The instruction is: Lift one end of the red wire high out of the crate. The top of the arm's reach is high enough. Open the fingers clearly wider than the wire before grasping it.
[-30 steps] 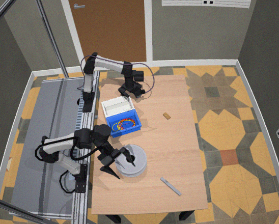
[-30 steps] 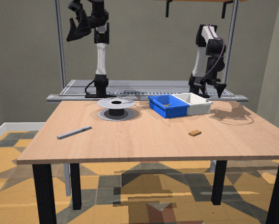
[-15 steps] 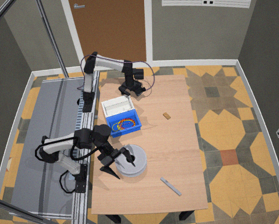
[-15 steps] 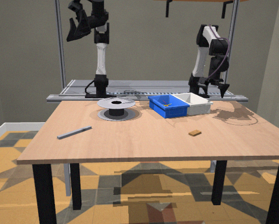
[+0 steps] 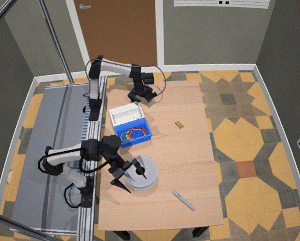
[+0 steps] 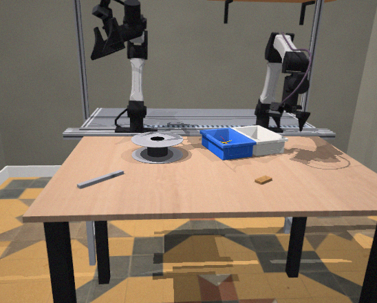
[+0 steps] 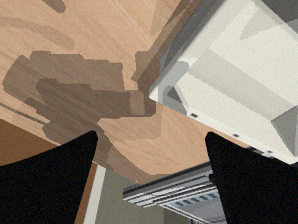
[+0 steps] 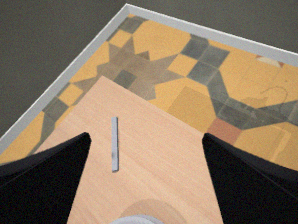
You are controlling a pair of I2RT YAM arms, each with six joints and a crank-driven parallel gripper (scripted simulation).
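Observation:
The red wire [image 5: 137,128] [image 6: 222,138] lies coiled with yellow wire inside the blue crate [image 5: 137,142] [image 6: 236,151]; where its ends are cannot be told. My left gripper [image 5: 142,99] [image 6: 289,128] [image 7: 151,134] is open and empty, pointing down above the table beyond the white crate, on the side away from the blue one. The blue crate is outside the left wrist view. My right gripper [image 5: 138,185] [image 8: 146,135] is open and empty, raised high near the spool and pointing outward across the table.
The white crate [image 5: 126,106] [image 6: 270,149] [image 7: 225,90] adjoins the blue crate. A grey spool [image 5: 148,167] [image 6: 157,151] stands on the blue crate's other side. A grey bar [image 5: 183,200] [image 6: 100,179] [image 8: 115,145] and a small brown block [image 5: 179,124] [image 6: 263,180] lie farther out on the table.

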